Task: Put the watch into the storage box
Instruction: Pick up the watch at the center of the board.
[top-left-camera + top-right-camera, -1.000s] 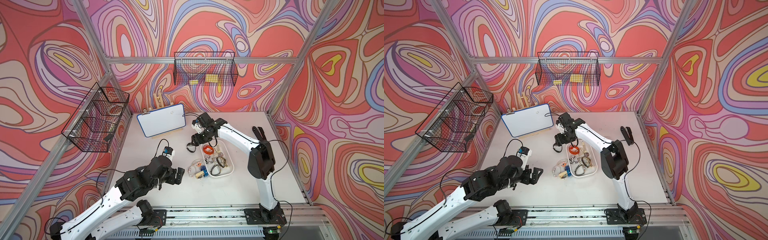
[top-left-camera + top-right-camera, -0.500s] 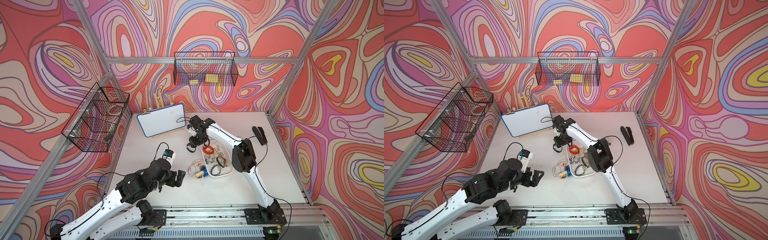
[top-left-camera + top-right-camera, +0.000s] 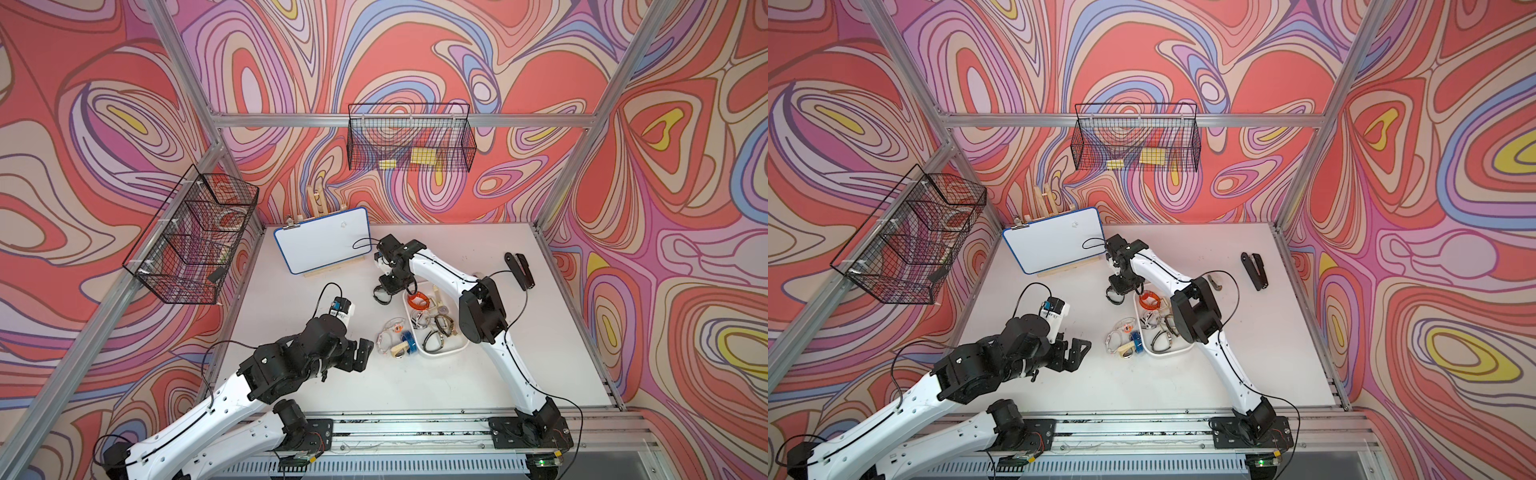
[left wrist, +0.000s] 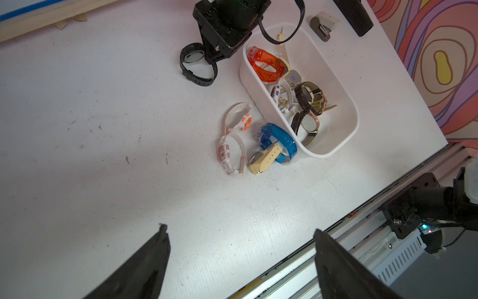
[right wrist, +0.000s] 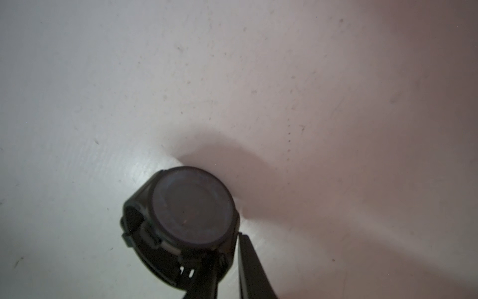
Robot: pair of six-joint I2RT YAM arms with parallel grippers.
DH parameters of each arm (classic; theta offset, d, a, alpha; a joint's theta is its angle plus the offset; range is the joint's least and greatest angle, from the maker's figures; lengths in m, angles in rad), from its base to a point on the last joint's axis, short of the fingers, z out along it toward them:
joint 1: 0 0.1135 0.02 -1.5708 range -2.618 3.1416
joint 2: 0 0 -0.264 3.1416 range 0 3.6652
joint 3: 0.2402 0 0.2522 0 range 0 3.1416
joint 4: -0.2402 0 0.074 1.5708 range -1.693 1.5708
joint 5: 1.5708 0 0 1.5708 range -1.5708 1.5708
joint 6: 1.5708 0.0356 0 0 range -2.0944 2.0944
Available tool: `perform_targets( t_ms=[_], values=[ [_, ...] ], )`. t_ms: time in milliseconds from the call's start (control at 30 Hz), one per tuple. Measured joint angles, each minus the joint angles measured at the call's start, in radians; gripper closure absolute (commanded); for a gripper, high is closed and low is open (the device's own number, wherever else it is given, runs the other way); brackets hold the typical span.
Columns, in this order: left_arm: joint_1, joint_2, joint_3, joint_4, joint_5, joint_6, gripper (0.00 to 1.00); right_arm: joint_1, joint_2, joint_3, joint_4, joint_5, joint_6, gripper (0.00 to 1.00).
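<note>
Operator: On the counter [image 3: 274, 307], location of the black watch [image 4: 197, 67]?

Inspector: Outside the storage box [image 4: 336, 147], near the end wall next to the orange watch [image 4: 266, 64], not touching that wall. Resting on bare counter, strap closed into a loop. Round dark face readable in the right wrist view; dial markings too dim to make out.

Operator: Condition of the right hand [image 4: 210, 57]?

Inspector: Lowered onto the black watch. Pressed nearly together, pinching the watch where strap meets case, as seen in the right wrist view. Positioned between the whiteboard [image 3: 324, 241] and the storage box in both top views.

Operator: Condition of the left hand [image 4: 240, 230]?

Inspector: Spread wide, gripping nothing. Held above bare counter toward the front rail, well apart from the black watch and clear of the loose watches.

Operator: Contents of the storage box?

Inspector: Several watches: the orange watch at the far end, brown-strapped and pale ones in front of it. Exact count not determinable from the overlap.

Operator: Loose items beside the box?

Inspector: Four watches along the long wall: blue watch [image 4: 282, 137] against the wall, cream watch [image 4: 263, 160] touching the blue one, two white watches [image 4: 230, 152] just beside.
</note>
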Motion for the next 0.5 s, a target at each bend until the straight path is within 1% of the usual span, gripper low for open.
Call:
perform_targets(
  t_ms=[33,67,267,367,500],
  values=[
    [0.000,0.002,0.000,0.000,0.000,0.002,0.08,0.000,0.002,0.000,0.003,0.000,0.006,0.99],
    [0.000,0.003,0.000,0.000,-0.001,0.004,0.08,0.000,0.002,0.000,0.006,0.000,0.008,1.00],
    [0.000,0.006,0.003,0.001,-0.003,0.008,0.08,0.000,-0.011,-0.032,0.057,0.001,0.050,1.00],
    [0.000,0.006,0.004,0.001,-0.003,0.008,0.08,0.000,-0.061,-0.094,0.077,0.009,0.081,1.00],
    [0.000,0.006,0.004,0.005,-0.002,0.008,0.08,-0.001,-0.187,-0.177,0.089,0.039,0.114,1.00]
  ],
)
